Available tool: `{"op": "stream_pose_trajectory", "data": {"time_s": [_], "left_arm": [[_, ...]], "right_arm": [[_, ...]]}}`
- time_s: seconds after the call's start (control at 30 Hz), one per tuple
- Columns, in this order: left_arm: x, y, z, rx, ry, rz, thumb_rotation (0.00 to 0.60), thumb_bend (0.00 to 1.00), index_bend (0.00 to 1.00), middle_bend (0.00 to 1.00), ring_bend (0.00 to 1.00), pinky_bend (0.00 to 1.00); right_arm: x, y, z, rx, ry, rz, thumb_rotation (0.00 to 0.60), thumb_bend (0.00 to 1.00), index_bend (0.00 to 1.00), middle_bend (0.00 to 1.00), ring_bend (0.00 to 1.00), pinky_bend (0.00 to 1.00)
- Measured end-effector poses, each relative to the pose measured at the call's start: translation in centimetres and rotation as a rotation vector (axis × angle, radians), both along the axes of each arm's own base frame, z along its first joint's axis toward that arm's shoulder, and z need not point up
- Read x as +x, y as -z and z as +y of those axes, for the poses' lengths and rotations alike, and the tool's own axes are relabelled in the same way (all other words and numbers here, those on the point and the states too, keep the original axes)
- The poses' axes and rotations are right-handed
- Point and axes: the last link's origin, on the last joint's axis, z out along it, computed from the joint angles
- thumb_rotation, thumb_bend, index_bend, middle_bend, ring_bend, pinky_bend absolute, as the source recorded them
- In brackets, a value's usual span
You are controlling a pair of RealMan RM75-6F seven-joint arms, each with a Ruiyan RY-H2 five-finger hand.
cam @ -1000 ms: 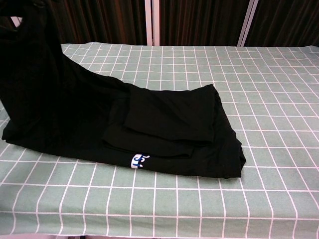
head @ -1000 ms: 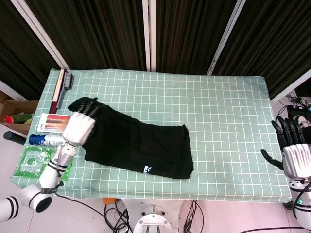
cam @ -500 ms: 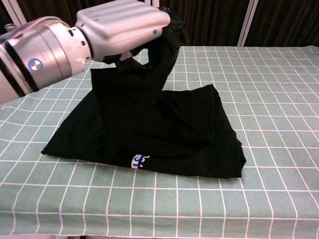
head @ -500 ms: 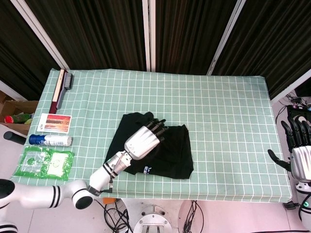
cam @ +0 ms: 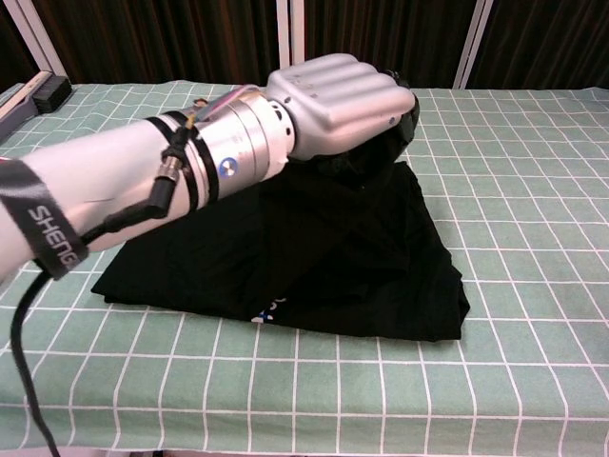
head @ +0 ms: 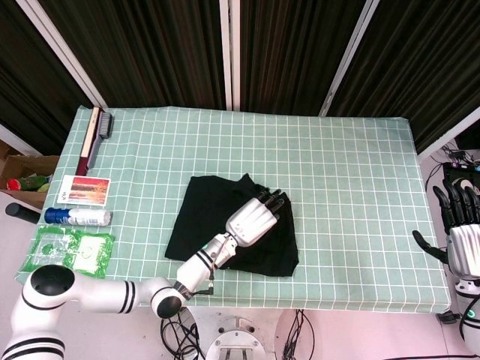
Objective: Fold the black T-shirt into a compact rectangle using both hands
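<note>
The table was covered with a pale green cloth (head: 352, 172) printed in a white grid, its front edge hanging over the near side. Behind it hung dark pleated curtains (head: 150, 52) divided by pale vertical frames, and cables lay on the light floor under the near edge.

The black cotton T-shirt (head: 206, 217) lay on the cloth slightly left of centre towards the near edge, partly folded into a rough, uneven block; in the chest view (cam: 362, 267) a scrap of white-and-blue label showed at its front hem.

The left hand (head: 253, 217), silver-backed with dark fingers, reached across over the shirt's right half, palm down. In the chest view (cam: 344, 90) its fingers were curled over a raised fold of the fabric, apparently holding it, though the grip itself was hidden.

The right hand (head: 461, 244) stood off the table's right end, well apart from the shirt, its fingers upright and spread, holding nothing.

Along the left edge lay a dark red-handled brush (head: 94, 137), a printed card with an orange picture (head: 84, 189), a blue-capped white tube (head: 77, 217) and a green plastic packet (head: 67, 253).
</note>
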Motion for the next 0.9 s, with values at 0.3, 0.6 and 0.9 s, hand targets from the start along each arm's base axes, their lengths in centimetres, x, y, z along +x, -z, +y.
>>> {"op": "stream_pose_trajectory", "data": {"time_s": [0.3,0.6,0.9], "left_arm": [[1.0,3.3,0.3,-0.009,-0.021,0.088,0.600,0.23,0.32,0.13,0.07,0.17],[1.9,2.4,0.4,-0.096,-0.142,-0.070,0.600,0.00,0.12,0.09,0.06,0.17],[-1.9,-7.3,2.0,-0.046,-0.252,-0.302,0.600,0.00,0.12,0.09,0.06,0.18]], "right_arm": [[-0.2,0.1,0.1,0.005,0.009,-0.003,0.600,0.13,0.00,0.04,0.00,0.00],[-0.2,0.2,0.1,0.017,0.007,-0.001,0.600,0.13,0.00,0.04,0.00,0.00],[1.3,1.6,-0.3,0.118,-0.041,0.014,0.600,0.26,0.10,0.17,0.00,0.12]]}}
